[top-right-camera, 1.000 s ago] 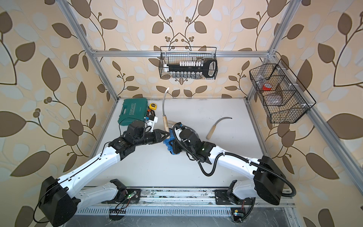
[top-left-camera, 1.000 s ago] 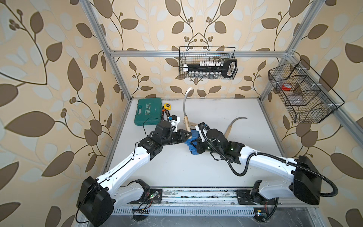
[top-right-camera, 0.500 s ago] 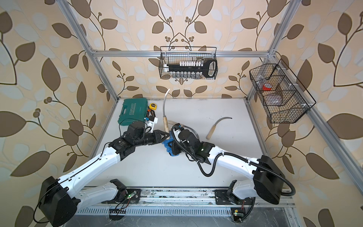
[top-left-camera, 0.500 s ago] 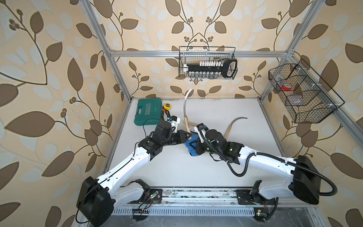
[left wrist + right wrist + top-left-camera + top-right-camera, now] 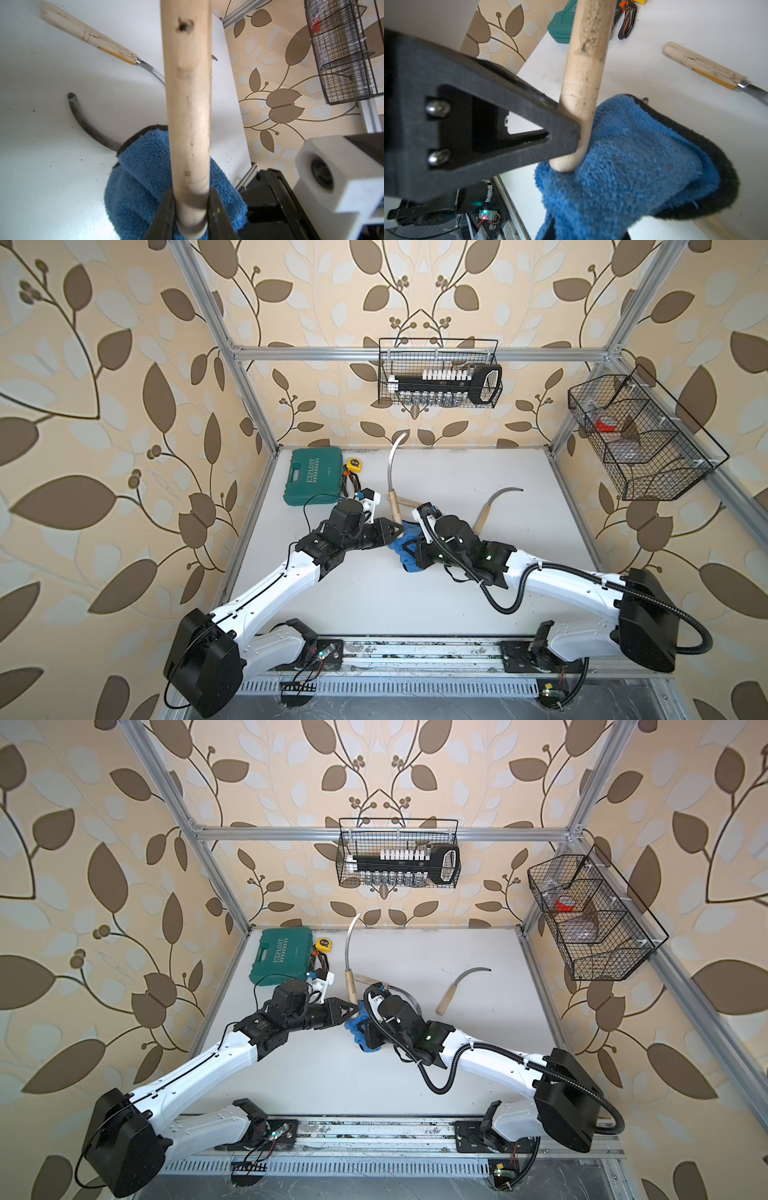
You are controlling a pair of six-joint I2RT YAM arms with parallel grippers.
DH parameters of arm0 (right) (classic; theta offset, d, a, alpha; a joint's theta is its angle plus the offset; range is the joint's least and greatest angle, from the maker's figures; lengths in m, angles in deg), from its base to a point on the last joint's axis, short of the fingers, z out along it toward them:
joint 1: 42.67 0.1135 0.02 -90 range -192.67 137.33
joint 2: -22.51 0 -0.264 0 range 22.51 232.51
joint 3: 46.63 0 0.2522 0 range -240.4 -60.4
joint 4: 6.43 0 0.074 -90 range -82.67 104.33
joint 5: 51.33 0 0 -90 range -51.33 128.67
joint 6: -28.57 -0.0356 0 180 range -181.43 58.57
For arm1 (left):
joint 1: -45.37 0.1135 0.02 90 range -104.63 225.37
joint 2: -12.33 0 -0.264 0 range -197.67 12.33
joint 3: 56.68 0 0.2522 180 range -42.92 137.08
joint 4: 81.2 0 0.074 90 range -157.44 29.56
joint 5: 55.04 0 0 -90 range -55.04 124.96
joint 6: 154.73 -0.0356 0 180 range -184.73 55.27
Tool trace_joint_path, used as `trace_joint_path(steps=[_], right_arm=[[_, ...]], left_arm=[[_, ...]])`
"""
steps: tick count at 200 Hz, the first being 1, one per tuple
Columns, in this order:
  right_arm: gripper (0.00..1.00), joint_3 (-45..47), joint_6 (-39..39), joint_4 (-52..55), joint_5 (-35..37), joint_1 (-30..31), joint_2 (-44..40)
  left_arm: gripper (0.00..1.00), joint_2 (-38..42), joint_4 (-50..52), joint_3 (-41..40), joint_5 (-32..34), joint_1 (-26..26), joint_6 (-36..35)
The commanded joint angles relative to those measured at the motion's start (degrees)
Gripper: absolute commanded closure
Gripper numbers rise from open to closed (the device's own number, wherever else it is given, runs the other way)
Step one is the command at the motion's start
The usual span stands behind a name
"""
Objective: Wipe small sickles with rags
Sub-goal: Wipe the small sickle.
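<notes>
My left gripper (image 5: pixel 400 530) (image 5: pixel 191 216) is shut on the butt end of a small sickle's pale wooden handle (image 5: pixel 189 124) (image 5: pixel 395 510). It holds the sickle off the table, with the curved blade (image 5: pixel 347 948) pointing toward the back wall. The blue rag (image 5: pixel 405 551) (image 5: pixel 633 166) is bunched against that handle's end, with my right gripper (image 5: pixel 586 233) shut on it; its fingers are mostly buried in the cloth. Another sickle (image 5: pixel 446 1002) lies on the table to the right. A third (image 5: pixel 89 35) (image 5: pixel 702 64) lies behind the rag. A dark curved blade (image 5: pixel 87 124) runs under the rag.
A green tool case (image 5: pixel 313 483), a yellow tape measure (image 5: pixel 353 464) and orange-handled pliers (image 5: pixel 627 20) sit at the back left corner. Wire baskets hang on the back wall (image 5: pixel 436 377) and the right frame (image 5: pixel 640 439). The white table (image 5: pixel 374 597) ends at a rail in front.
The right gripper and rag have barely moved beside the handle's end. The left arm holds the sickle in much the same place.
</notes>
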Motion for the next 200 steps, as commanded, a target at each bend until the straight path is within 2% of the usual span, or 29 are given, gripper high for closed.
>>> trace_joint_path(steps=[1,62,97,126,146,186,200], right_arm=[[1.00,2.0,-0.6,-4.7,2.0,-0.6,-4.5],[1.00,0.4,-0.7,-4.7,-0.8,-1.0,-0.4],[1.00,7.2,-3.3,-8.5,-8.1,-8.9,-4.5],[1.00,9.8,-2.7,-6.6,-7.9,-12.6,-9.2],[1.00,11.8,-2.8,-7.1,-10.1,-17.2,-11.1],[1.00,10.3,-4.2,-8.3,-13.8,-18.5,-10.6],[1.00,9.6,-5.1,-10.5,-16.3,-18.4,-8.6]], left_arm=[[1.00,-0.2,-0.9,0.3,-2.0,-0.7,-1.0],[1.00,-1.0,-0.9,1.0,-1.1,-4.8,-3.3],[1.00,-0.2,-1.2,0.4,-1.2,-4.8,-4.2],[1.00,0.3,-1.0,0.7,-2.0,-4.9,-6.0],[1.00,1.0,-1.9,0.0,-1.6,-4.9,-7.5],[1.00,-1.0,-3.0,2.1,-1.3,-5.9,-11.4],[1.00,-2.2,-2.0,3.3,1.2,-7.3,-12.7]])
